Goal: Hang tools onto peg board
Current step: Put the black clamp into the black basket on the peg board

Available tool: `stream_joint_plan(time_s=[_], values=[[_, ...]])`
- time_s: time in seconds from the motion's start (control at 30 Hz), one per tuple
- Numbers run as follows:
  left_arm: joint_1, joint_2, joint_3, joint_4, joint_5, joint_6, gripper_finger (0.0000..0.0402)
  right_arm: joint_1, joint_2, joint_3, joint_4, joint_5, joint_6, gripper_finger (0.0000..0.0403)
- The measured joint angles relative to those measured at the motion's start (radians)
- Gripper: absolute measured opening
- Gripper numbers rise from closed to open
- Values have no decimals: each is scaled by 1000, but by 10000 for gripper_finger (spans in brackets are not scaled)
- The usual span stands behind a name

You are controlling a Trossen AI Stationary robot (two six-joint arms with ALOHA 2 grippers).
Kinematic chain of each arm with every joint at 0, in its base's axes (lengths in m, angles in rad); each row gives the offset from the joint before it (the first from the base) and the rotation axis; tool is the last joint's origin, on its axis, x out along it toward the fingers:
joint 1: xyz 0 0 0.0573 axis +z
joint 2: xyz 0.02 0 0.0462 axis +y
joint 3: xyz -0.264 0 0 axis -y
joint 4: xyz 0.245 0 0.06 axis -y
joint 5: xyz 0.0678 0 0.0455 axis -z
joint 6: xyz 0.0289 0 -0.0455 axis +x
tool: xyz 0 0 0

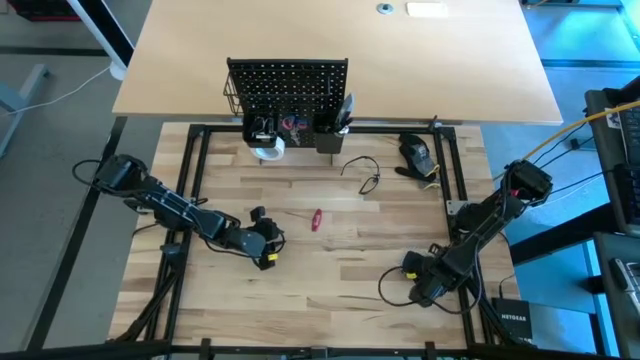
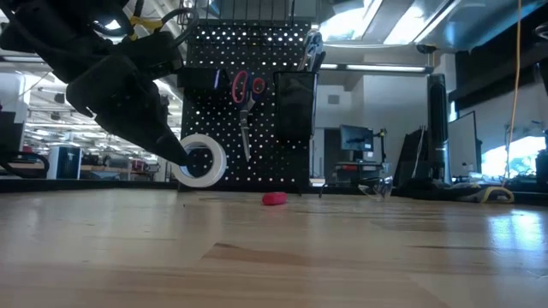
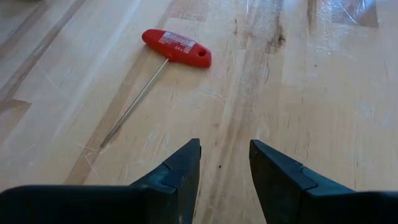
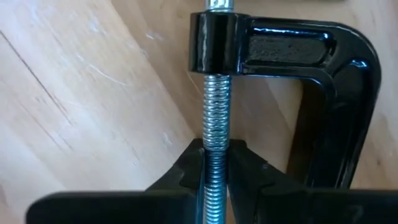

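The peg board [image 1: 288, 88] stands upright at the table's far edge, with red-handled scissors [image 2: 247, 96] hanging on it and a white tape roll [image 2: 202, 160] at its foot. A red T-handled key [image 3: 177, 48] lies flat on the wood [image 1: 316, 220], just beyond my left gripper [image 3: 224, 155], which is open and empty [image 1: 266, 242]. My right gripper [image 4: 214, 163], at the near right [image 1: 420, 285], is shut on a black C-clamp [image 4: 329, 87] with a silver screw. My right gripper pinches the C-clamp's threaded silver screw [image 4: 214, 134] between its two fingers [image 4: 186, 171], just behind the frame's black collar. The screw runs forward along the fingers. The clamp's frame lies flat close over the wood; I cannot tell whether it is lifted.
A black work glove with a yellow cuff lies at the far right. A pair of black-framed glasses [image 1: 364, 176] lies in front of the peg board. A black metal frame [image 1: 455, 170] borders the work table. Bare wood lies between the two grippers.
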Motion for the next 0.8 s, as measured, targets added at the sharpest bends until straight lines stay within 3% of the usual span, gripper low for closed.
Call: stream_joint_plan(time_s=[0.33,0.47,0.8], values=[[0,0,0,0,-1,-4,129,-1,5,212,-243,240,-185,45],[0,0,0,0,-1,-5,129,-12,3,296,-258,341,-267,45],[0,0,0,0,-2,-6,129,-127,2,442,-277,389,-527,45]])
